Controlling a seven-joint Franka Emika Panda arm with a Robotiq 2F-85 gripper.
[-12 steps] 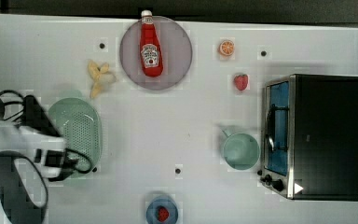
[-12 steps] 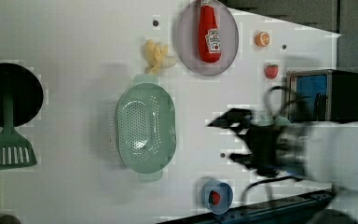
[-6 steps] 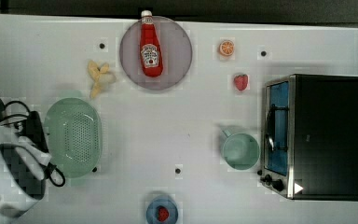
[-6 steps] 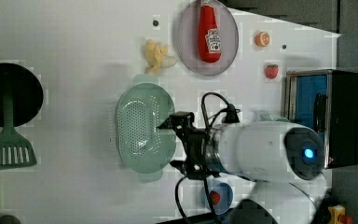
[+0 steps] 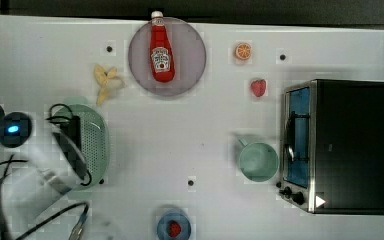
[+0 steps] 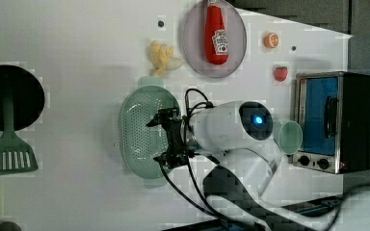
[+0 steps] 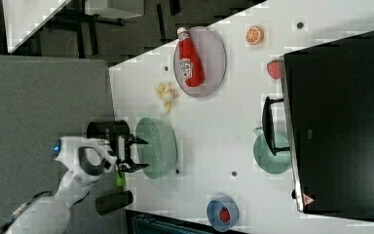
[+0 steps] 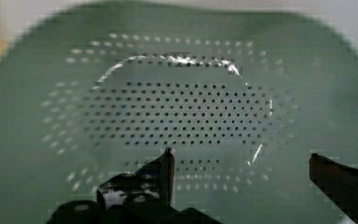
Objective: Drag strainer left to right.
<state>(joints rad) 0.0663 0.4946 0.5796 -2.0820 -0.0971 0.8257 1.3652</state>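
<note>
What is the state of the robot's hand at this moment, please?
Hand: open, holding nothing, fingers spread above the strainer.

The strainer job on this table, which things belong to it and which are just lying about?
Part of the job:
strainer
gripper, jaws open above the strainer

Just lying about:
mug
ketchup bottle on its plate
banana
orange slice
strawberry
toaster oven
blue bowl
spatula
</note>
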